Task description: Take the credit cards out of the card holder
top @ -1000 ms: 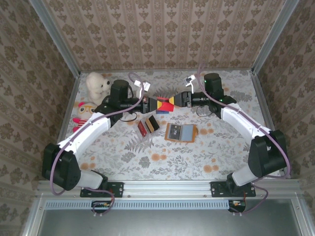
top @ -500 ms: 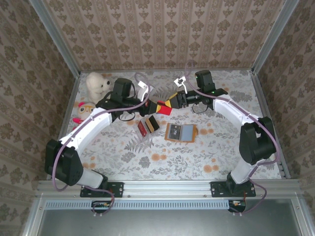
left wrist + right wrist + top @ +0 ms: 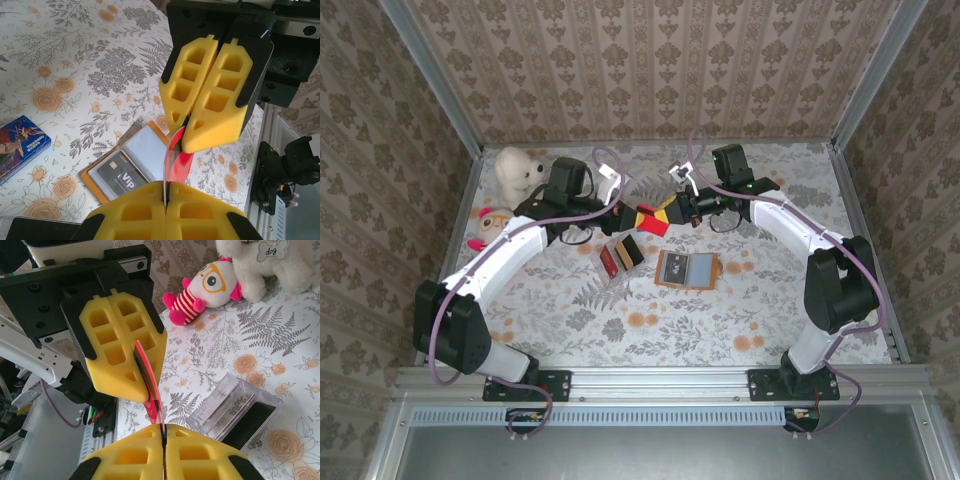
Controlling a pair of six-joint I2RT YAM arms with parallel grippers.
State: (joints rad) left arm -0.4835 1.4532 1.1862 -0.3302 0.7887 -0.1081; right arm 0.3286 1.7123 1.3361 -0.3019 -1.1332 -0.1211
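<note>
1. Grip: had red credit card point(image 3: 647, 217) pinched mid-air, left gripper point(image 3: 165, 192) and right gripper point(image 3: 162, 432) both clamped on opposite ends.
2. Judged thin, light, slick; best pinched flat near an end.
3. Left card holder point(image 3: 663, 270) open on table point(image 3: 570, 320) below.

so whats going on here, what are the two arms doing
Both arms hold one red credit card up in the air between them. The left gripper and the right gripper are each shut on an opposite end of it. Below, the tan card holder lies open on the table, with a black Vip card in one pocket.
</note>
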